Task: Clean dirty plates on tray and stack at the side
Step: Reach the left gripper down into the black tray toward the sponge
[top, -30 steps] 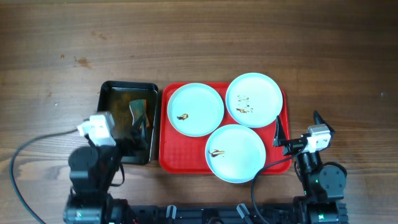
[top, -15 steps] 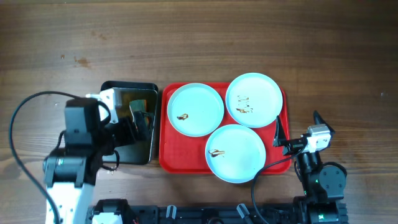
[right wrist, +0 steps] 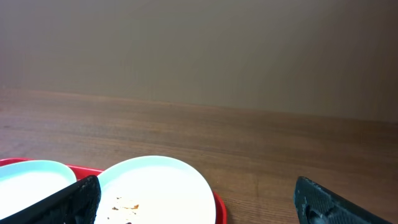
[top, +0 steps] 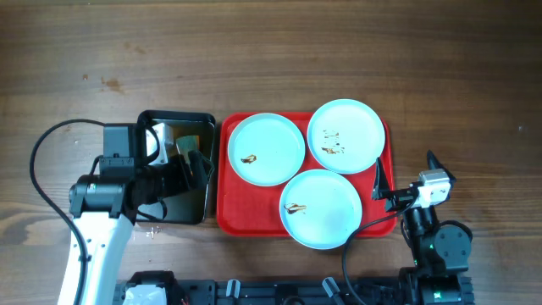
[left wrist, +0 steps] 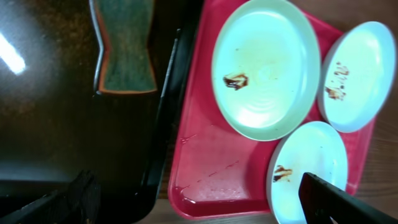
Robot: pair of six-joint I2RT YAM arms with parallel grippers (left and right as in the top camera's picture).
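Observation:
Three pale mint-blue plates lie on the red tray (top: 246,210): a left plate (top: 266,149), a back right plate (top: 345,135) and a front plate (top: 322,208), each with brown specks or smears. My left gripper (top: 191,169) is open and empty, held above the right part of the black pan, beside the tray's left edge. In the left wrist view my left gripper (left wrist: 205,199) shows the tray (left wrist: 205,155) and all three plates (left wrist: 267,68) below. My right gripper (top: 405,171) is open and empty, just right of the tray. In the right wrist view my right gripper (right wrist: 199,205) faces the back right plate (right wrist: 155,190).
A black rectangular pan (top: 161,207) sits against the tray's left side. It holds a green sponge with an orange edge (left wrist: 124,46). The left arm's cable (top: 38,161) loops over the table at the left. Bare wooden table lies behind and to the right of the tray.
My left arm has turned its gripper and lowered it a little over the black pan. The right arm and the plates have not moved.

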